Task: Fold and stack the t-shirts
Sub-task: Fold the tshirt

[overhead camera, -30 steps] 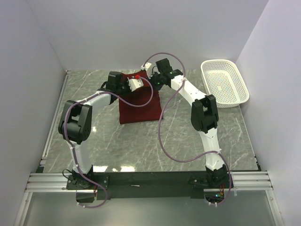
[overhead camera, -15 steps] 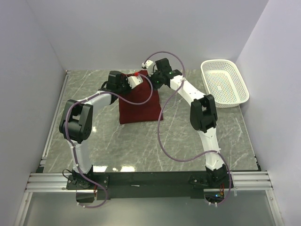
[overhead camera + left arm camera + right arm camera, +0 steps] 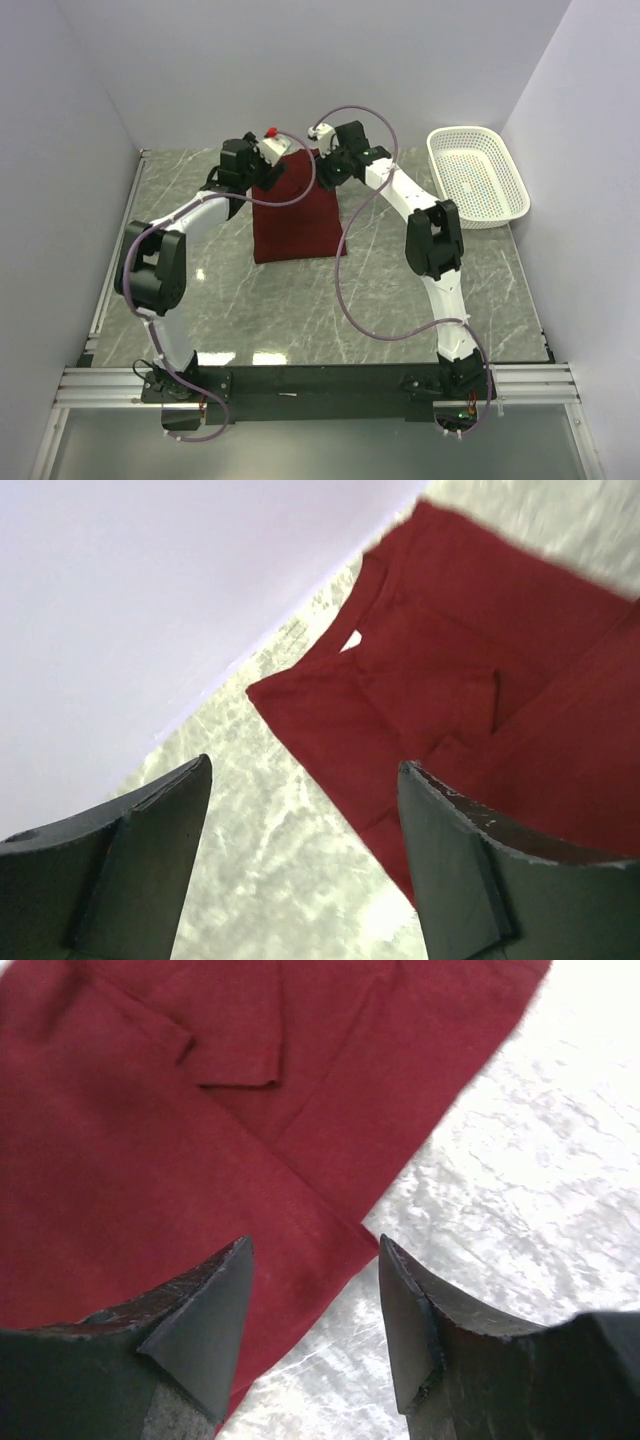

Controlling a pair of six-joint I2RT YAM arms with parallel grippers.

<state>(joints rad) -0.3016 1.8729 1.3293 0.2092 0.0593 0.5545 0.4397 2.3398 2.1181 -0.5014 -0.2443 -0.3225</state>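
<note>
left gripper (image 3: pixel 305 770) and right gripper (image 3: pixel 315 1247) hang open-jawed, empty, above far corners of the t-shirt (image 3: pixel 296 220).

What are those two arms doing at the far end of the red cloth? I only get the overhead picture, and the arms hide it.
Observer: Neither holds anything. The left wrist camera shows the left gripper open above the t-shirt, with nothing between its fingers.
Operator: And the other one?
Observer: The right gripper is open too, hanging over the t-shirt's edge where it meets the marble table.
Operator: Is it folded at all?
Observer: Partly. A sleeve lies folded inward over the body, and a small white neck label shows at the collar.
</note>
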